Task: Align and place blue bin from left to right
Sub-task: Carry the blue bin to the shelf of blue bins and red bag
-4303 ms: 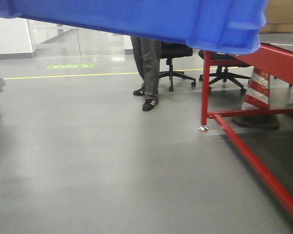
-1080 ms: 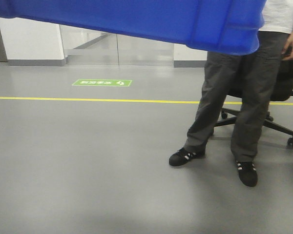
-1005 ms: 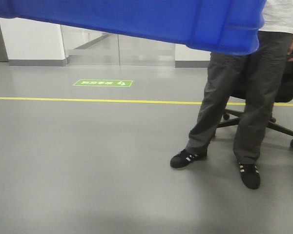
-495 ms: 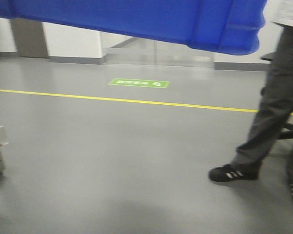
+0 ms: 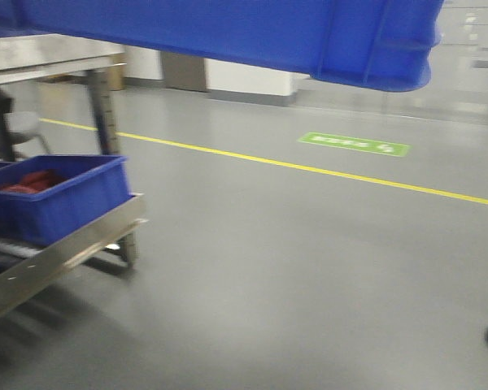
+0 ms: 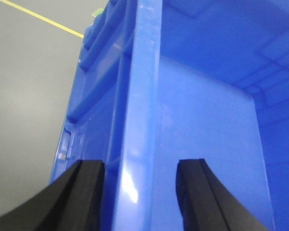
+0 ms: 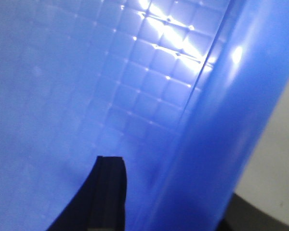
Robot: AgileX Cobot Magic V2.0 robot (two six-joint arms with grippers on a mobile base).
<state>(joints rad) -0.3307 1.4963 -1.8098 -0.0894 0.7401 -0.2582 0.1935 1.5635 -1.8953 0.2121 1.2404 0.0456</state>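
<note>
While the bin (image 5: 228,32) hangs aloft: keep it level, no tilting.
Left gripper (image 6: 139,192): clamped, wall between its fingers.
Right gripper (image 7: 178,202): closure cannot be told.

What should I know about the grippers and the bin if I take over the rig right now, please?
Left gripper: fingers straddle a wall of the blue bin; a firm clamp cannot be confirmed.
Right gripper: one finger lies inside the bin wall; the rest is unclear.
Bin: off the floor, tilted, across the top of the front view.
Done: bin lifted.
Left: set it down aligned. A metal rack carrying a smaller blue bin stands at the front view's left; the exact spot for the bin is not shown.
</note>
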